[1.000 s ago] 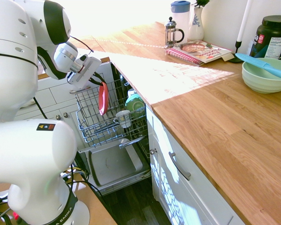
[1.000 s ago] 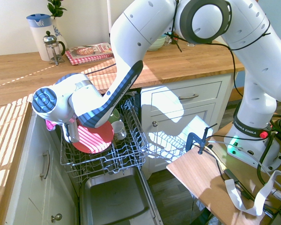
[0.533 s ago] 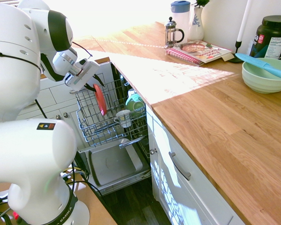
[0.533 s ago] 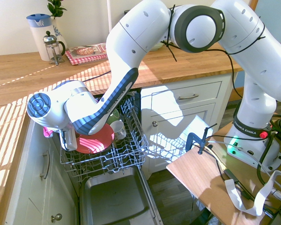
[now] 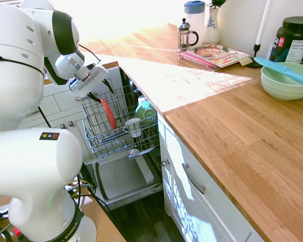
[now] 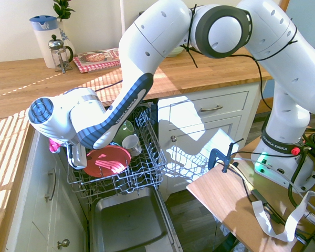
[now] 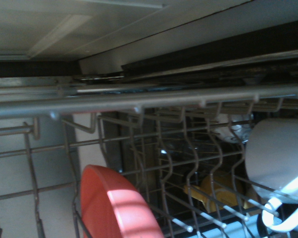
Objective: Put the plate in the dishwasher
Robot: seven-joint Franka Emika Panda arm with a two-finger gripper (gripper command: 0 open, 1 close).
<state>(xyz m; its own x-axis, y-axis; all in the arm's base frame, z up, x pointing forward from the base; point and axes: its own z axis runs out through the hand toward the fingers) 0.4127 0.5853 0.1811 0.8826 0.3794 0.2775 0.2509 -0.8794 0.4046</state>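
And down went the plate (image 5: 109, 114), to five o'clock of the gripper (image 5: 106, 97) in the first exterior view, its fingers wide apart!

In the wrist view, the bottom edge cuts off the red plate (image 7: 114, 203), and the side edge cuts off the cup (image 7: 278, 158). A yellow thing (image 7: 216, 191) behind the wires is too blurry to name. The first outside view cuts off the green bowl (image 5: 283, 88) and the candle's (image 5: 264, 22) top. In the second, the robot arm (image 6: 142, 58) hides most of that bowl, and a pink thing (image 6: 54, 146) is too small to tell.
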